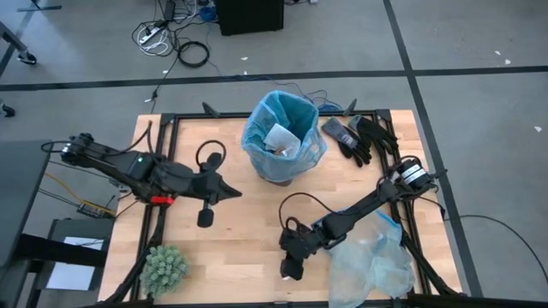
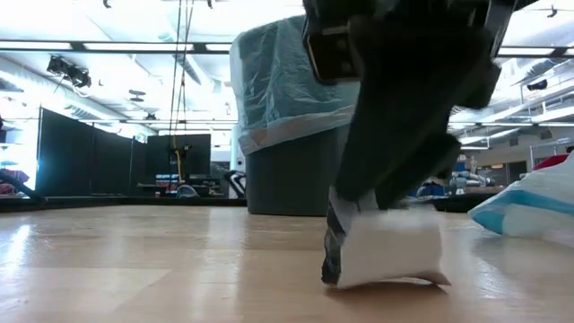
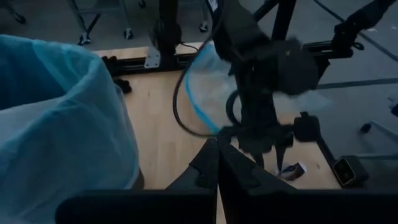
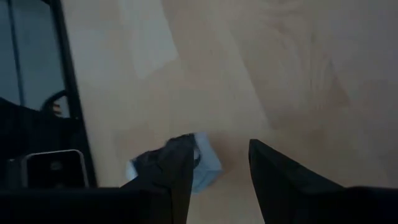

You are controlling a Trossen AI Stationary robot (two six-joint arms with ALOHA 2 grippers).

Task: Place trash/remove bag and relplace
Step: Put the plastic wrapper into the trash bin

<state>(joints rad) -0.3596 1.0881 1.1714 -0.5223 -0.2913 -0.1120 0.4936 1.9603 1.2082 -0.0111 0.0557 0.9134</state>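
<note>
1. Wooden table, dark frame around it, grey floor beyond; work sits near the front edge.
2. Scrap: small white paper piece standing crumpled on the wood, well in front of the bin and slightly to its right.
3. Right gripper directly over the scrap, fingers apart but not straddling it, tips down at the wood; not yet clamped, by my reading.
4. Scrap's long axis: cannot tell.
5. Bin's blue bag already holds paper; clear wood between scrap and bin.
6. Pale clear bag lies just right of the gripper.
7. Left gripper shut, empty, waiting left of the bin.
</note>
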